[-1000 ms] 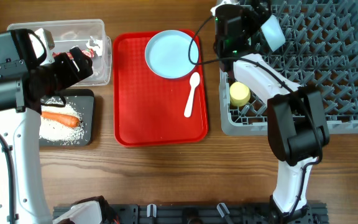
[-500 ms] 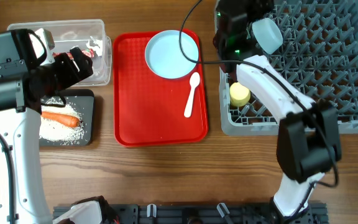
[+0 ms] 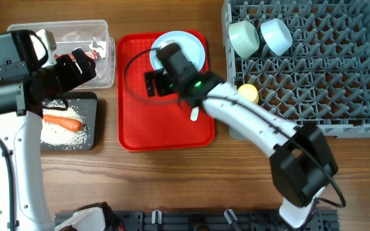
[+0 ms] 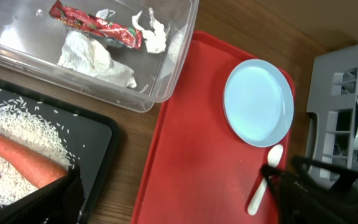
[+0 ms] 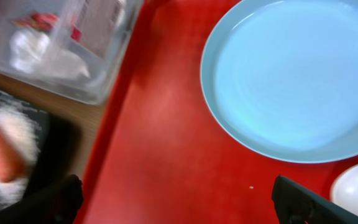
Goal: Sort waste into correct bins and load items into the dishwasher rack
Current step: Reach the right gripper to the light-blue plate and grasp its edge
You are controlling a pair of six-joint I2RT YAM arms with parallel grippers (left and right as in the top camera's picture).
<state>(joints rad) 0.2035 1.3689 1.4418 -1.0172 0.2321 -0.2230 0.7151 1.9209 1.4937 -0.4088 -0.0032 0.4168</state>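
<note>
Right gripper, jaws spread wide and empty, hangs over the red tray beside the pale blue plate; its arm stretches leftward; left gripper gapes, empty, above the black tray.

The table is wood with visible grain and a low sheen. The red tray is smooth moulded plastic, glossy. The plate is pale blue and smooth with a satin finish. The spoon is smooth white plastic. The tub is clear plastic, glossy, with glare on its walls. The wrapper is shiny, creased red film. The tissue is crumpled matt white paper. The black tray is matt. The rice is loose, dull white grain. The carrot has a matt orange skin. The rack is matt grey plastic. The left bowl and right bowl are smooth with a faint sheen.
</note>
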